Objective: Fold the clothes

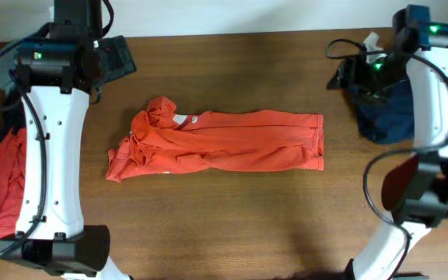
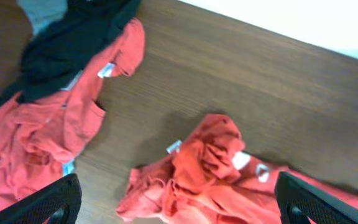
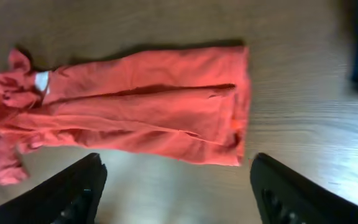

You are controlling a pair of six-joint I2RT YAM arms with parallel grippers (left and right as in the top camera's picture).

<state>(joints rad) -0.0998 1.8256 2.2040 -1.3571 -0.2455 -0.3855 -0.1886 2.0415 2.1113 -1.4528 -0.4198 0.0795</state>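
Observation:
An orange-red T-shirt (image 1: 224, 141) lies in a long, narrow fold across the middle of the table, with its collar end bunched at the left and a white label showing. My left gripper (image 2: 179, 208) is open and empty, high above the bunched collar end (image 2: 210, 168). My right gripper (image 3: 179, 186) is open and empty, high above the table near the shirt's hem end (image 3: 135, 106). Neither gripper touches the cloth.
Another orange-red shirt (image 1: 6, 187) lies heaped at the left edge and also shows in the left wrist view (image 2: 42, 130). A black piece (image 2: 67, 43) and a grey-blue piece (image 2: 42, 9) lie with it. A navy piece (image 1: 383, 113) sits at the right, under the right arm.

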